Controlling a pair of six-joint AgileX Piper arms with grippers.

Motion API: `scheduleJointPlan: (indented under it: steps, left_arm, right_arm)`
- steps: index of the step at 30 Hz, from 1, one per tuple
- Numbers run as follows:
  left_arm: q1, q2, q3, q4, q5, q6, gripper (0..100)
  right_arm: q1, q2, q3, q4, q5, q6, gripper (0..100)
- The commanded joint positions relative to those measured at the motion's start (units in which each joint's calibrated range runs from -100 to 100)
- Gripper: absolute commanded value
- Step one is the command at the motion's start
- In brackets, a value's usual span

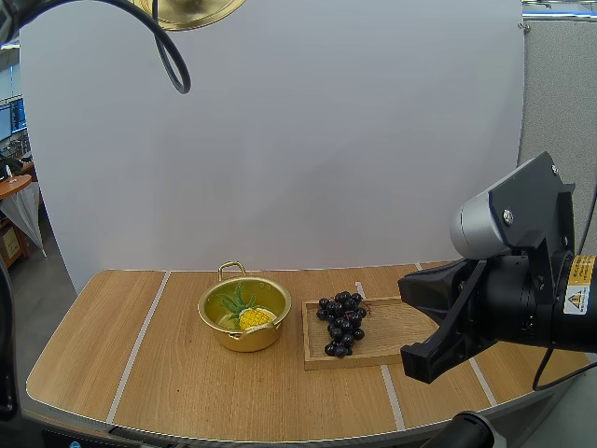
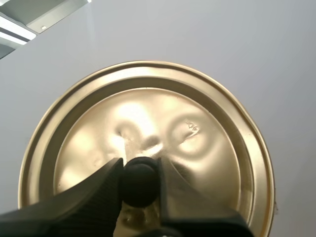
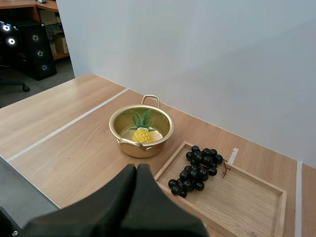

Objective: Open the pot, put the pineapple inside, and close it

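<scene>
The wooden table (image 1: 168, 373) (light grain, crossed by a few pale stripes (image 1: 140, 341)) carries two things directly: a golden pot (image 1: 244, 340), lid off, near its middle, and a wooden tray (image 1: 396, 322) just beside it on the right, a narrow gap between.

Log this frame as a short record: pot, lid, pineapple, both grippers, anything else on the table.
pot: open, on the table, left of the tray
pineapple: inside the pot
lid: held high above the table
left gripper: shut on the lid's knob
right gripper: shut on nothing, raised over the table's near right side
grapes: on the tray
stage: pineapple in, lid not yet back on
</scene>
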Motion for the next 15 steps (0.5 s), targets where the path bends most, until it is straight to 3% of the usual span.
scheduleJointPlan:
  steps: [1, 9, 15]
  left_arm:
    - [-0.16, -0.27, -0.48, 0.50, -1.91, -0.61, 0]
    - [-0.16, -0.27, -0.48, -0.31, -1.71, -0.71, 0]
    - [-0.16, -0.94, -0.48, 0.63, 22.42, -0.56, 0]
  right_arm:
    - [-0.02, -0.42, 0.27, -0.32, 0.00, 0.50, 0]
    - [-0.02, -0.42, 0.27, -0.32, 0.00, 0.50, 0]
    - [-0.02, -0.42, 0.27, -0.32, 0.00, 0.50, 0]
